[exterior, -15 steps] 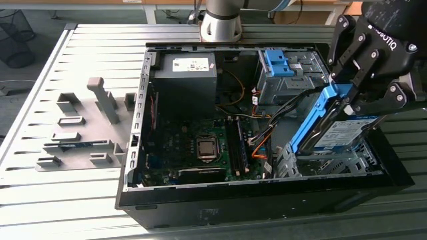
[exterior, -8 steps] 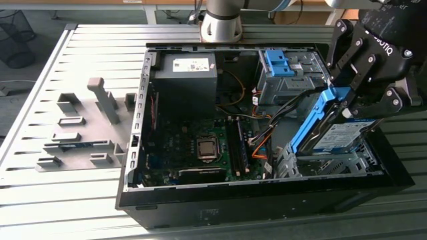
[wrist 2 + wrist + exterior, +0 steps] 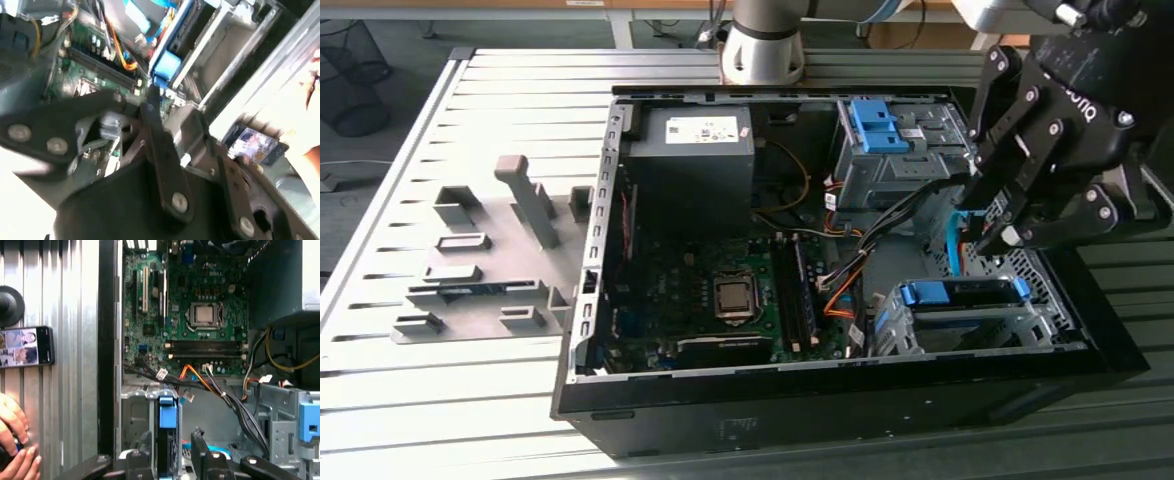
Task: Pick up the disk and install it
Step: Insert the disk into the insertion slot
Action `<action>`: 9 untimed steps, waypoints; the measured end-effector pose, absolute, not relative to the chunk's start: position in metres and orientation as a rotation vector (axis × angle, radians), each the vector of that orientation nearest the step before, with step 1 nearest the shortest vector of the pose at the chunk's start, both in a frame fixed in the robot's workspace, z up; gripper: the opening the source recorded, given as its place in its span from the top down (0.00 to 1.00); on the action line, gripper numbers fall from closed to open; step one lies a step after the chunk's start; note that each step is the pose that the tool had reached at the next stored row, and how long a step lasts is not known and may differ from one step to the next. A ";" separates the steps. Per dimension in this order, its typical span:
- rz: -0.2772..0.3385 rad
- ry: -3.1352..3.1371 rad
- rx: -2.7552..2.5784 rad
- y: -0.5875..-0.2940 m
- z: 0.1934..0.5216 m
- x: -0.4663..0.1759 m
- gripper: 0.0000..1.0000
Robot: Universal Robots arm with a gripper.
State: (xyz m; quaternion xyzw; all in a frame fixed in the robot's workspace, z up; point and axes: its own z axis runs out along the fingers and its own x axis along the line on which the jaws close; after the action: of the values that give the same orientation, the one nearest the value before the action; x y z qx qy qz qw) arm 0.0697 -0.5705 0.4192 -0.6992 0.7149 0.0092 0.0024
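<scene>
Gripper (image 3: 997,238) hovers over the open case (image 3: 720,420) — disk (image 3: 961,293) seated in its bay.

Hand (image 3: 12,442) cut off at edge

Disk (image 3: 963,303), blue-framed, seated flat in drive cage.

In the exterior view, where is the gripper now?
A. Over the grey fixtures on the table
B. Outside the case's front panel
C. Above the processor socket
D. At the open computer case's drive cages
D: the gripper hangs over the open computer case, between its two blue-tabbed drive cages.
</scene>
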 end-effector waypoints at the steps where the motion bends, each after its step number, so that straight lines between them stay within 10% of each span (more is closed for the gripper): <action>1: 0.029 2.242 -2.193 -0.571 0.417 0.070 0.56; 9: 0.029 2.242 -2.193 -0.572 0.403 0.070 0.81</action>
State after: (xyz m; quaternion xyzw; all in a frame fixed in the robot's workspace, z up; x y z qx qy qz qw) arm 0.0697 -0.5716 0.4029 -0.6992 0.7149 0.0092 0.0024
